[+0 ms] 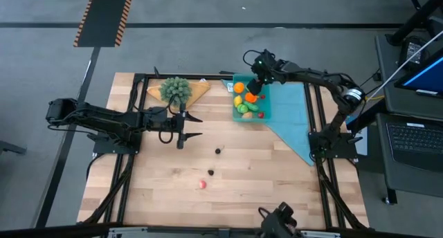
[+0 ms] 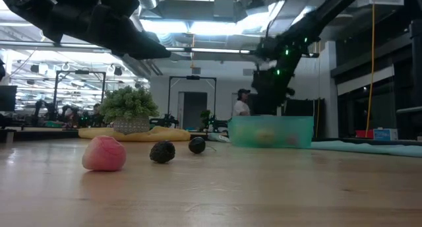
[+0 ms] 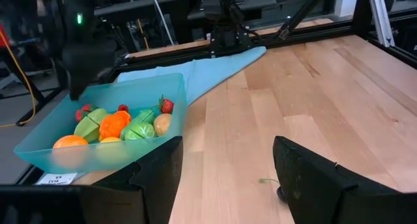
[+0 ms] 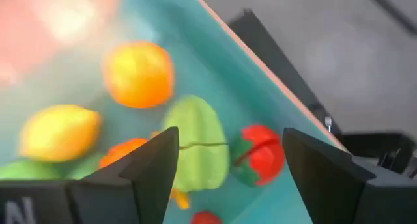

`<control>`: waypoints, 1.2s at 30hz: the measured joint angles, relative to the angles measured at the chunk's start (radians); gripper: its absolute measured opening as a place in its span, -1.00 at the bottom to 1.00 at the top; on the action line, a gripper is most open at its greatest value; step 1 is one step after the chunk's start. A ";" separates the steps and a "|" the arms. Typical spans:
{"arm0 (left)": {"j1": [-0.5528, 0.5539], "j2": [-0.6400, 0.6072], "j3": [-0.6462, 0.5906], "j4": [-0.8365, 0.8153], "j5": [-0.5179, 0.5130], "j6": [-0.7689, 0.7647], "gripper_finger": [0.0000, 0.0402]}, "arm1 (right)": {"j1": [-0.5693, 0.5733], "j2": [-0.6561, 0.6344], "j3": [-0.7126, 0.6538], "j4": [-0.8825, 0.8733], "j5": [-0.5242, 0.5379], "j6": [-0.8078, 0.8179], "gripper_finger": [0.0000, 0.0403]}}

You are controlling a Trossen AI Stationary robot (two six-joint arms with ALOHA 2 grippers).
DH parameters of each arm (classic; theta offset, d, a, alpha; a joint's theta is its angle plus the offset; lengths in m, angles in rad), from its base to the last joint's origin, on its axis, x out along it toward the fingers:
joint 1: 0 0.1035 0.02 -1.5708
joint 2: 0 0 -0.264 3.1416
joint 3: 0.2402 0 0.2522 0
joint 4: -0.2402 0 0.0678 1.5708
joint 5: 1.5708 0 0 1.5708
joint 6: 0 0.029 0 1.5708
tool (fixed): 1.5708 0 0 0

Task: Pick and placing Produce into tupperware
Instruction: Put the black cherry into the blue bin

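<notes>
Both grippers open | right gripper point(image 1: 255, 88) over translucent tupperware point(image 1: 266, 111) | glossy Produce point(image 1: 245, 102) inside

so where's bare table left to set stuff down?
Free: the wood between the blue cloth and the three loose produce pieces, and the near table edge. Crowded: the tupperware, under the right gripper.

A grey floor point(image 1: 208, 37) surrounded the wooden table point(image 1: 228, 196), with a black-and-orange striped mat point(image 1: 104, 16) lying beyond it. A desk with a keyboard point(image 1: 412, 138) and a laptop point(image 1: 426, 75) stood to one side. Bright ceiling lights point(image 2: 198, 26) lit an open workshop (a person point(image 2: 241, 103) stood far back).
</notes>
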 joint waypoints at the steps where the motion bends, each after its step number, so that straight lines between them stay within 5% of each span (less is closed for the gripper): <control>1: 0.000 0.000 0.000 -0.001 0.000 0.000 0.15 | 0.014 -0.024 0.000 -0.001 0.000 -0.008 0.36; 21: -0.006 0.000 0.000 -0.002 0.000 -0.027 0.15 | 0.235 -0.428 -0.017 -0.014 0.000 0.003 0.37; 36: -0.064 0.000 0.000 0.006 0.000 -0.039 0.15 | 0.494 -0.492 -0.654 0.757 -0.001 0.025 0.37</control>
